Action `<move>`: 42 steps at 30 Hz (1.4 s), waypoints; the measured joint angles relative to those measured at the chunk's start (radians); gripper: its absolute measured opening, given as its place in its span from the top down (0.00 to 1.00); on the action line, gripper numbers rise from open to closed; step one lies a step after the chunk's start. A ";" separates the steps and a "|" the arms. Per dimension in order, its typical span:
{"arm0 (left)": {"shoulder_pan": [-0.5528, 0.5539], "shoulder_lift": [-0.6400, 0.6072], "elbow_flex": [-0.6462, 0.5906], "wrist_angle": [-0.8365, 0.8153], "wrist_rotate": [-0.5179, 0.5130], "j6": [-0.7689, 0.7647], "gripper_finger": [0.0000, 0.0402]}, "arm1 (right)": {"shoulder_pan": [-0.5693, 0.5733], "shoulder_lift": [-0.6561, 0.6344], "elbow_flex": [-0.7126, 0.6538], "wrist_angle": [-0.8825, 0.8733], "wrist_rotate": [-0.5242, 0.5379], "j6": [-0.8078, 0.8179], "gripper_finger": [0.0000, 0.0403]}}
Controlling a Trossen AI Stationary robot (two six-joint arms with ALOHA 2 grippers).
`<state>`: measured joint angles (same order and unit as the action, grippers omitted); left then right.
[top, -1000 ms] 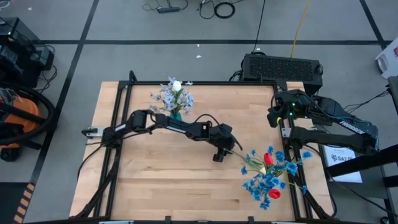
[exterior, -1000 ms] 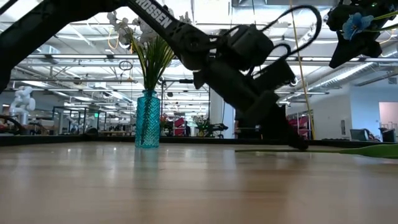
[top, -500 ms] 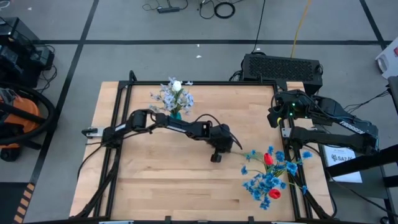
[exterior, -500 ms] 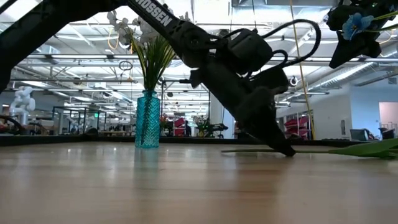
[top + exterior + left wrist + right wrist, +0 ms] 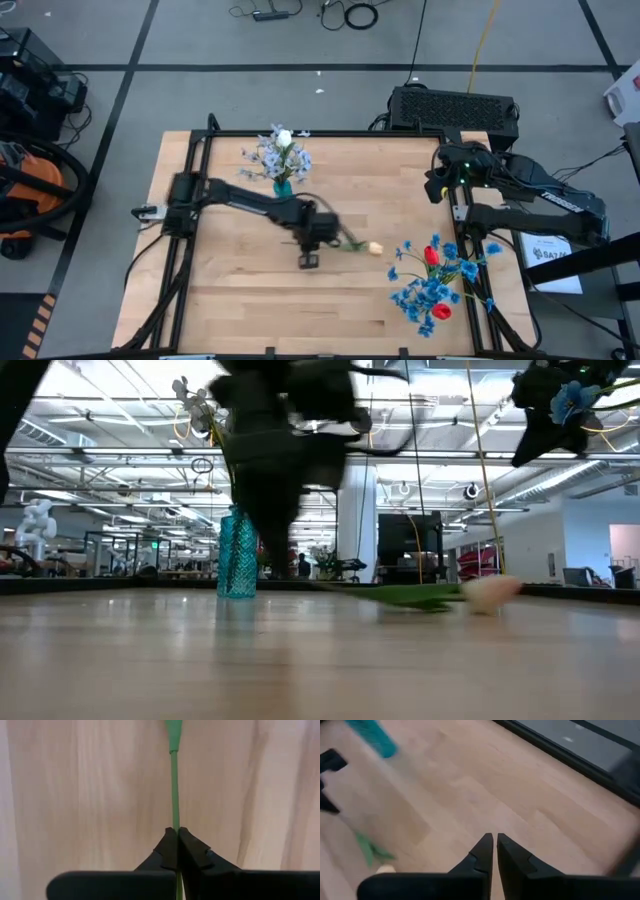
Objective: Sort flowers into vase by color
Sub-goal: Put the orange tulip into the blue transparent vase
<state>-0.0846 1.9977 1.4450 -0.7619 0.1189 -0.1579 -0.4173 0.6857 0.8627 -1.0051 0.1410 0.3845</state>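
Moved since one second ago: left gripper (image 5: 309,258), from beside the flower pile (image 5: 435,285) toward table (image 5: 230,300) centre, drawing one cream tulip bud (image 5: 374,248) clear. Fingers clenched on its green stem (image 5: 174,790). Right gripper (image 5: 493,842): closed, empty, starting to move from the right rear. Step in hand: carrying one stem to the teal vase (image 5: 283,183). Next: lay the stem on the table near the vase and let go.
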 joint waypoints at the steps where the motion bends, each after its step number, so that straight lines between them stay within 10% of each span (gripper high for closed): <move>1: -0.018 -0.045 -0.072 0.033 -0.018 -0.050 0.99 | -0.001 0.015 0.000 0.028 -0.030 -0.025 0.97; 12: -0.261 -0.476 -0.650 0.329 -0.236 -0.632 1.00 | -0.027 0.407 0.046 0.372 -0.354 -0.191 1.00; 25: -0.458 -0.627 -0.911 0.340 -0.399 -0.779 0.99 | 0.091 0.933 0.418 0.497 -0.391 -0.263 1.00; 42: -0.458 -0.699 -1.013 0.488 -0.355 -0.818 0.82 | 0.170 1.035 0.370 0.709 -0.398 -0.021 1.00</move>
<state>-0.5427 1.2984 0.4322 -0.2737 -0.2361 -0.9755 -0.2471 1.7206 1.2324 -0.2962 -0.2569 0.3638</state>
